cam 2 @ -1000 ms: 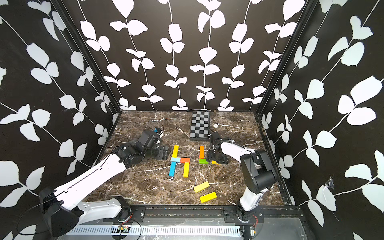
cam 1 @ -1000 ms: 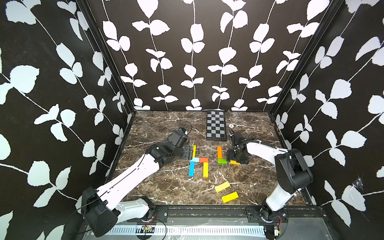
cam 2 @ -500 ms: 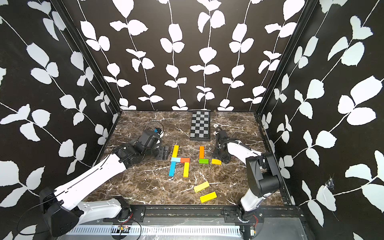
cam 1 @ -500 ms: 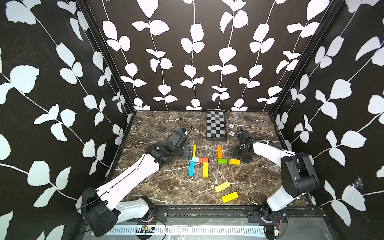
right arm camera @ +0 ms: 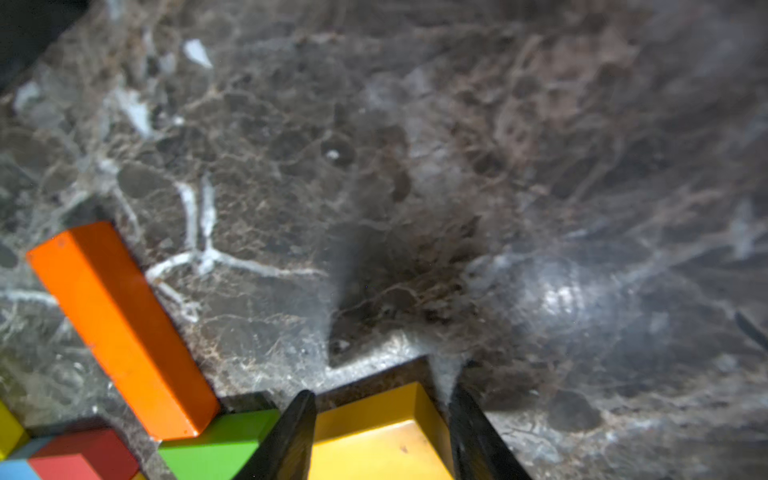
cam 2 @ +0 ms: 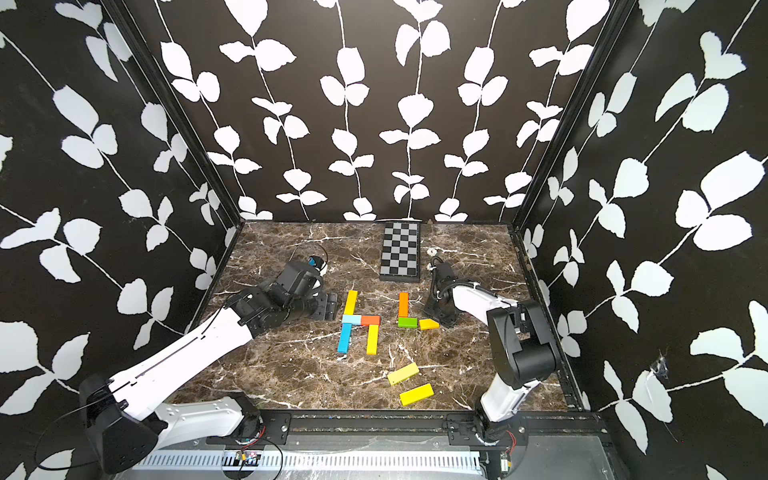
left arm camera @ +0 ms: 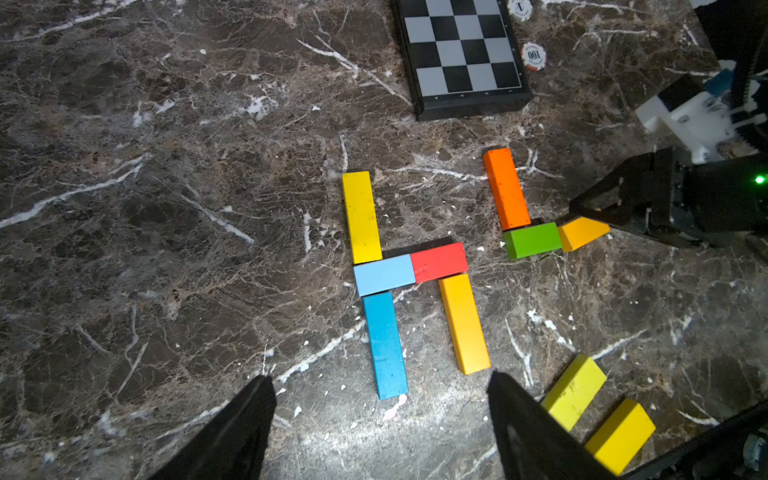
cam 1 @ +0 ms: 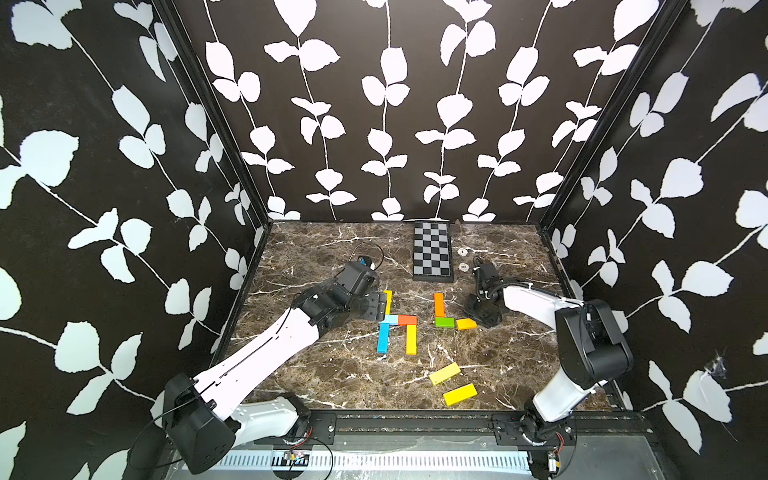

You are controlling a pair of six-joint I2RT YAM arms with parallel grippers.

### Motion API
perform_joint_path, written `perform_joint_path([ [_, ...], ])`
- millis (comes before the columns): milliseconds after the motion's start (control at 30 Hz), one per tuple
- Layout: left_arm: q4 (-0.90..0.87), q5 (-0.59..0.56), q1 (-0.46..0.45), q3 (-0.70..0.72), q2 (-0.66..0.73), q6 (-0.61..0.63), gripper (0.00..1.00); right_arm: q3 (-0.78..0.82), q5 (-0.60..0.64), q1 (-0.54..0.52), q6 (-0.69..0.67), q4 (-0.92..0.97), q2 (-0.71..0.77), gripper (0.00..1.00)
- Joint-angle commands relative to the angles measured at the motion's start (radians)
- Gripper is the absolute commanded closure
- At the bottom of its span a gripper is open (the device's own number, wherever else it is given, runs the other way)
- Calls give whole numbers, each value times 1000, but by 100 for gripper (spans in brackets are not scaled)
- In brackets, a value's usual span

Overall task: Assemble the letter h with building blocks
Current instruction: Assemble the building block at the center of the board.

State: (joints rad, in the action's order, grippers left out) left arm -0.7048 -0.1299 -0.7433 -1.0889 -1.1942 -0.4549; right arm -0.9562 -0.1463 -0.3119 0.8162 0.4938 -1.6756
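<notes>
Done with left h (cam 1: 390, 319); building another to its right.
Clamping right gripper (right arm camera: 382, 399) on amber block (left arm camera: 582, 232) beside green block (left arm camera: 532, 240); holding left gripper (left arm camera: 378, 376) open, empty; leaving two yellow blocks (cam 1: 444, 373) near.

The left arm is reaching forward, low and nearly flat, and the left gripper (cam 1: 376, 305) is hanging with its jaws wide apart. The right arm is bending inward, wrist angled down, and the right gripper (right arm camera: 380, 392) is pinching a short yellow block (right arm camera: 374, 440).
</notes>
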Motion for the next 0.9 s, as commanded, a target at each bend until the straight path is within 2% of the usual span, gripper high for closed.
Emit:
perform_joint_path([
  [0, 10, 8, 6, 18, 6, -5, 17, 28, 20, -6, 42, -1, 14, 40],
  [200, 15, 13, 6, 18, -1, -2, 17, 53, 21, -7, 55, -6, 68, 39],
  [567, 22, 20, 6, 18, -12, -2, 17, 75, -5, -30, 58, -24, 67, 47],
  [633, 22, 20, 5, 17, -14, 0, 17, 76, 10, -38, 52, -11, 106, 47],
  [700, 23, 20, 7, 16, -14, 1, 17, 73, 33, -44, 39, 14, 120, 44],
  [800, 22, 22, 6, 15, -17, 2, 17, 74, 88, -45, 5, 76, 159, 32],
  [867, 24, 21, 5, 15, -20, 1, 17, 80, 113, -51, -32, 116, 193, 31],
])
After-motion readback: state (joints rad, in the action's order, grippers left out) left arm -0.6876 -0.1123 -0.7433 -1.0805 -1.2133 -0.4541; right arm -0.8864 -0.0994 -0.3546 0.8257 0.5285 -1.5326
